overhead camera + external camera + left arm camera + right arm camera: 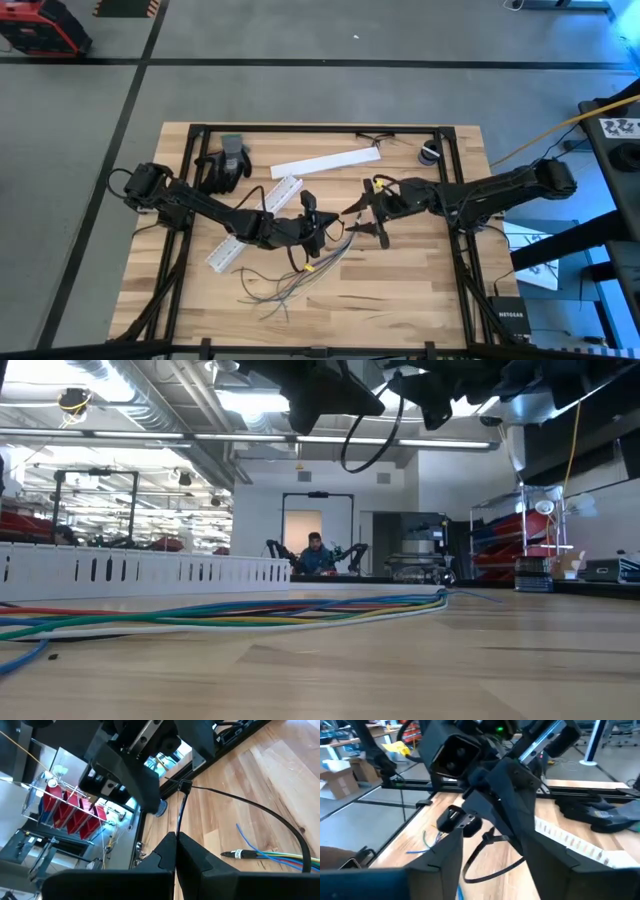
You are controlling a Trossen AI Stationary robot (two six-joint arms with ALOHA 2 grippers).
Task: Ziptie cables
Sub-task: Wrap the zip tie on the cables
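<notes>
Overhead, my two hands meet above the worktop (400, 300): left hand (312, 208) pinched shut on a black ziptie, right hand (365, 215) part open facing it, ready to take the free end. One bundle of cables (300, 278) lies fanned just below them, unbound. Level view: cables (230, 612) flat beside one white slotted channel (150, 568). Left wrist: ziptie (240, 802) arcs forward. Right wrist: its loop (487, 857) hangs between my spread fingers (445, 855).

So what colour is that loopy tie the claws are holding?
Black. The tie shows best in the right wrist view.
</notes>
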